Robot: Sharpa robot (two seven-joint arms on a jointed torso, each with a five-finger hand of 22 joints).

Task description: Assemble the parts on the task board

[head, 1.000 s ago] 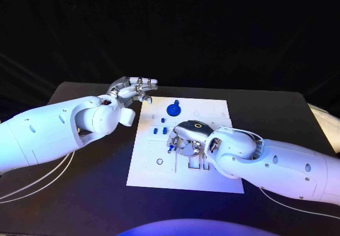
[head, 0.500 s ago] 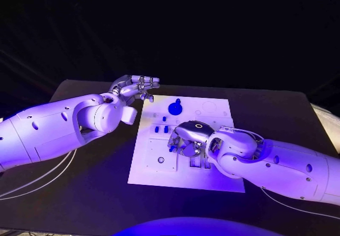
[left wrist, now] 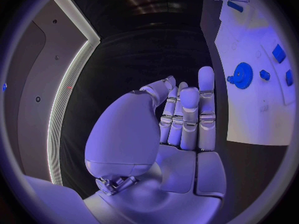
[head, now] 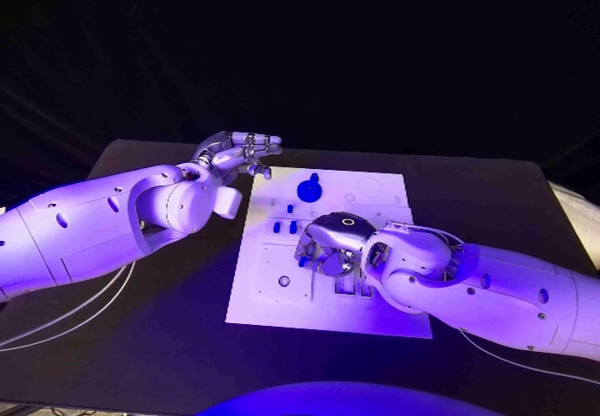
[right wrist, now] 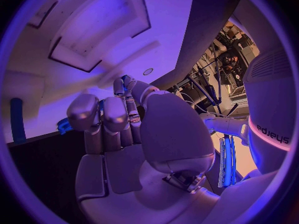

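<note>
Above task board (head: 269,299): right hand (head: 328,247), grasp unclear | left hand (head: 238,154) empty, fingers loosely apart | blue gear (head: 308,188) flat

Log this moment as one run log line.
left hand: empty, off task board corner | right hand: above board, grasp unclear | blue gear: on board, untouched

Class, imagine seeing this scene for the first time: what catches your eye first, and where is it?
The white task board in the middle of the black table. The right robot hand is over its centre. The left robot hand hangs off its far left corner, near a blue gear.
</note>
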